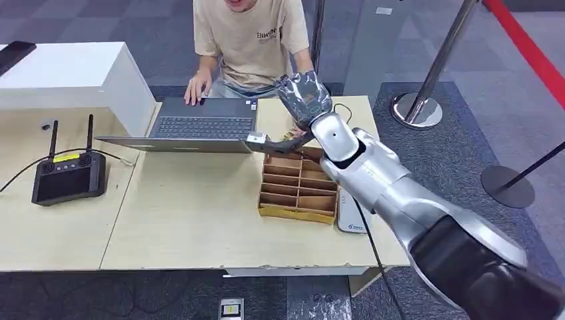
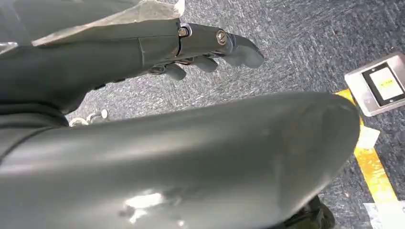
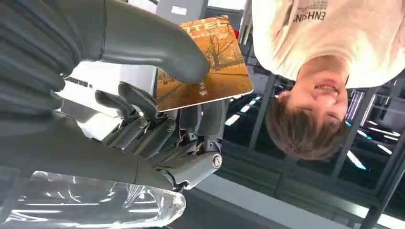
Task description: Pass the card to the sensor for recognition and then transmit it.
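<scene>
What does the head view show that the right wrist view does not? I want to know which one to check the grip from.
Head view alone: the laptop, the slotted cardboard tray, the black remote controller and the table, with the right hand raised above the tray's far end. Right wrist view alone: the orange card pinched under the thumb against the fingers. Both show the hand and the person in the beige shirt. Check the grip from the wrist view.

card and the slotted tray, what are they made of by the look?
Card: likely glossy plastic, a printed autumn-tree picture, thin, flat and unbent where the right hand pinches it. Tray: looks like brown corrugated cardboard, matte, with thin dividers and rough cut edges.
</scene>
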Motion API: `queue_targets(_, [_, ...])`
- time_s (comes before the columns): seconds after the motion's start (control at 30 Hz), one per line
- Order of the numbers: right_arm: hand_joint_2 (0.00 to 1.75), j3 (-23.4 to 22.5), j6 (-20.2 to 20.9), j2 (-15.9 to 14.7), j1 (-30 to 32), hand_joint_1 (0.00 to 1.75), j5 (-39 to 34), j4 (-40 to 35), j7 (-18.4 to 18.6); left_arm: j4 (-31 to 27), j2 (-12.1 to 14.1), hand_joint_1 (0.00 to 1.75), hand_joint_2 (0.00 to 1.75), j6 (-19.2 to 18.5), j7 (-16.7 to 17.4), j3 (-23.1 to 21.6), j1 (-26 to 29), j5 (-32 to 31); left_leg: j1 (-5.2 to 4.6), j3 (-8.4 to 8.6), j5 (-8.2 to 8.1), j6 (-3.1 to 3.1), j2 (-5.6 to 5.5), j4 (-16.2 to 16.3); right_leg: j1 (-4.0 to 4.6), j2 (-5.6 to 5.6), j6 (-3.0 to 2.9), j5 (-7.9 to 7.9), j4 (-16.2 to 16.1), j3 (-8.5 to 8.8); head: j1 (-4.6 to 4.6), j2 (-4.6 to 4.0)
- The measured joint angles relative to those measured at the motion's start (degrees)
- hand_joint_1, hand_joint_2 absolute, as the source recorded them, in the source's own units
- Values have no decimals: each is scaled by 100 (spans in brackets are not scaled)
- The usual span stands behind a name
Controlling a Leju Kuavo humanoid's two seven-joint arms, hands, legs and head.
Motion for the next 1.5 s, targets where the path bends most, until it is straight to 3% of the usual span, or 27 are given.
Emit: queue_targets(1.5, [175,138,-31,9,29,175,210,360,-7,0,-7,0,0,-33,22,-48,6,-109,0,2,0,0,1,1,0,0,0,0,0,1,0,0])
